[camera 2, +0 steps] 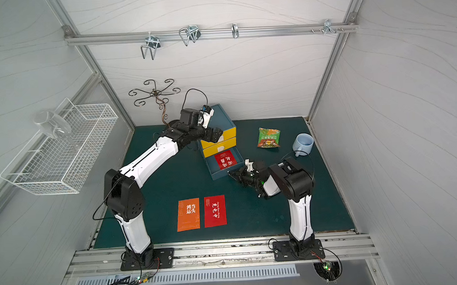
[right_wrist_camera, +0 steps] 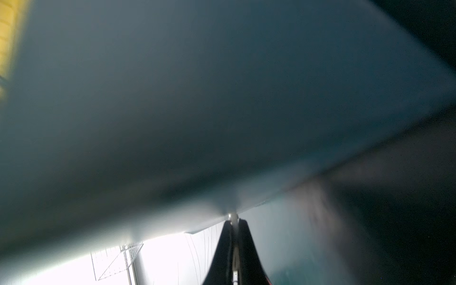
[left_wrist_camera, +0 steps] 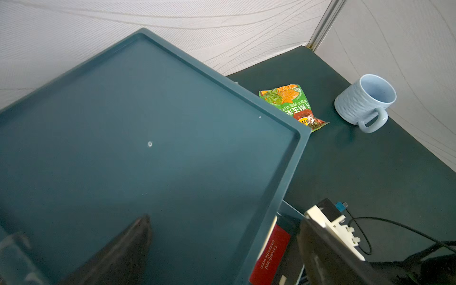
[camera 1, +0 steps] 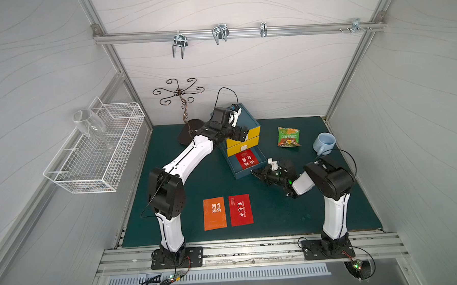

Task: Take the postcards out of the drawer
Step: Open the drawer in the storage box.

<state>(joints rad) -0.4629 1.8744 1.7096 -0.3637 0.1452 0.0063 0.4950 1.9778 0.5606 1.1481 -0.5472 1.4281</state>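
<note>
You have one red postcard point(camera 1: 246, 159) lying flat in the open drawer point(camera 1: 232, 167) at frame centre, its edges square to the drawer walls. The orange postcard point(camera 1: 214, 214) and the second red postcard point(camera 1: 241, 210) lie side by side on the mat point(camera 1: 278, 212) at lower centre, long axes running top to bottom. Your right gripper point(camera 1: 254, 172) has its jaws together at the drawer's front knob. Your left gripper point(left_wrist_camera: 224, 219) has its jaws wide apart over the cabinet point(left_wrist_camera: 148, 123) top.

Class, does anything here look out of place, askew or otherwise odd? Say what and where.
Nothing looks spilled or damaged. The drawer cabinet sits askew on the mat, its bottom drawer open with one red postcard inside, apart from the orange postcard and the other red postcard lying out front.
</note>
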